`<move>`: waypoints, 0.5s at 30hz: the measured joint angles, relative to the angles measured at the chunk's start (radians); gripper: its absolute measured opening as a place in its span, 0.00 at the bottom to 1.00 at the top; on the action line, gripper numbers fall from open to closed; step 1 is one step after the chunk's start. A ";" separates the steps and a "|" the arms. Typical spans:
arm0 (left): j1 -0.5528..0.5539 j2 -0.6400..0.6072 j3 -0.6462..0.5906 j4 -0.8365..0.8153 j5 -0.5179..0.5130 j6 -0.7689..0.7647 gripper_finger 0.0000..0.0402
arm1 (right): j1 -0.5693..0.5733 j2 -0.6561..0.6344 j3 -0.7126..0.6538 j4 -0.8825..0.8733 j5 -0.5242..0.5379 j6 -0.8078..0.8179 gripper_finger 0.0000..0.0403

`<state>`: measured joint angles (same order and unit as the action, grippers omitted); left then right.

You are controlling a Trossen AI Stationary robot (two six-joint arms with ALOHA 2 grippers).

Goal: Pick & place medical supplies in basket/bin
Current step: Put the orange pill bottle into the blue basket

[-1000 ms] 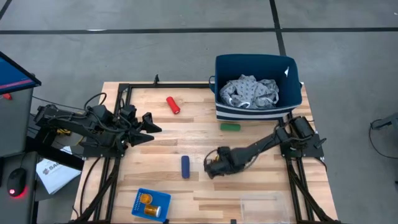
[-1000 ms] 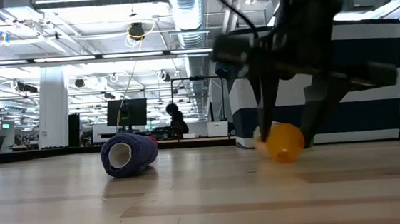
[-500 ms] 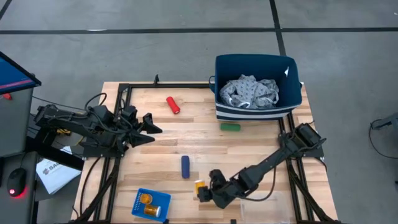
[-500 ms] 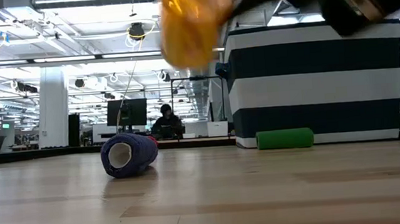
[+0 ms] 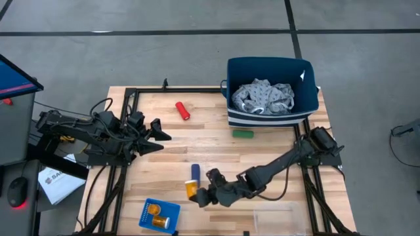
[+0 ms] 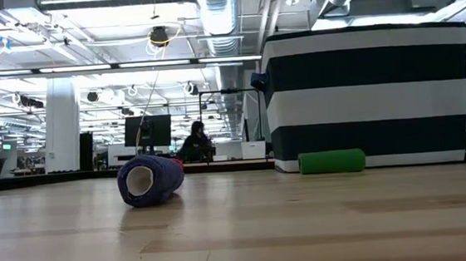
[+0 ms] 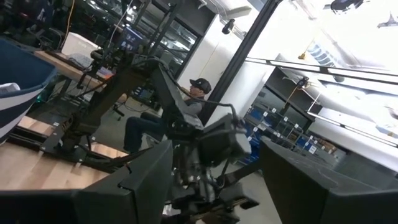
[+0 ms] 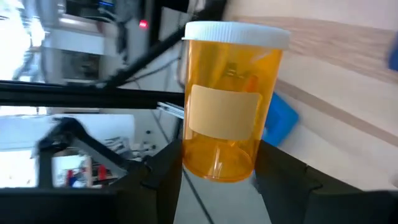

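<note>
Overhead view straight down, table-level view sideways, both sharing navy bin (image 5: 272, 65), wrist close-ups

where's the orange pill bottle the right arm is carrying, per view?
High view: orange translucent pill bottle with white cap in the right tool, above the table's front edge, beside the dark blue cylinder.
Low view: not in it.
Left wrist view: not in it.
Right wrist view: centre, held between the tool's dark fingers.
Shared landmark: the small bright blue perforated basket, behind the bottle in the right wrist view.

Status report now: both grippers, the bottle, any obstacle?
Right gripper shut on orange pill bottle, near blue basket. Left gripper open, waiting at table's left. Dark blue cylinder lies close by.
</note>
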<state>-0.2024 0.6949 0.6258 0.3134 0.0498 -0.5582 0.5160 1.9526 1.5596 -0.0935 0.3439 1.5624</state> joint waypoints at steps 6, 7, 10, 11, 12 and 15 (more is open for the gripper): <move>0.008 0.000 0.000 -0.002 0.000 0.001 0.58 | -0.011 0.140 0.119 0.188 -0.070 -0.061 0.43; 0.008 0.001 0.000 -0.005 0.000 0.001 0.58 | -0.011 0.177 0.169 0.184 -0.097 -0.075 0.43; 0.008 0.001 0.000 -0.006 0.000 0.001 0.58 | -0.020 0.305 0.344 0.150 -0.172 -0.114 0.43; 0.008 0.001 0.000 -0.007 0.000 0.000 0.58 | -0.024 0.342 0.405 0.122 -0.194 -0.128 0.43; 0.008 0.001 0.000 -0.007 0.000 0.001 0.58 | -0.029 0.375 0.461 0.078 -0.207 -0.140 0.43; 0.008 0.001 0.000 -0.007 0.000 0.000 0.58 | -0.041 0.467 0.615 -0.059 -0.245 -0.153 0.43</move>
<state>-0.1944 0.6956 0.6258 0.3065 0.0494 -0.5587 0.4747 2.4196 2.1745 -0.1529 0.0986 1.4091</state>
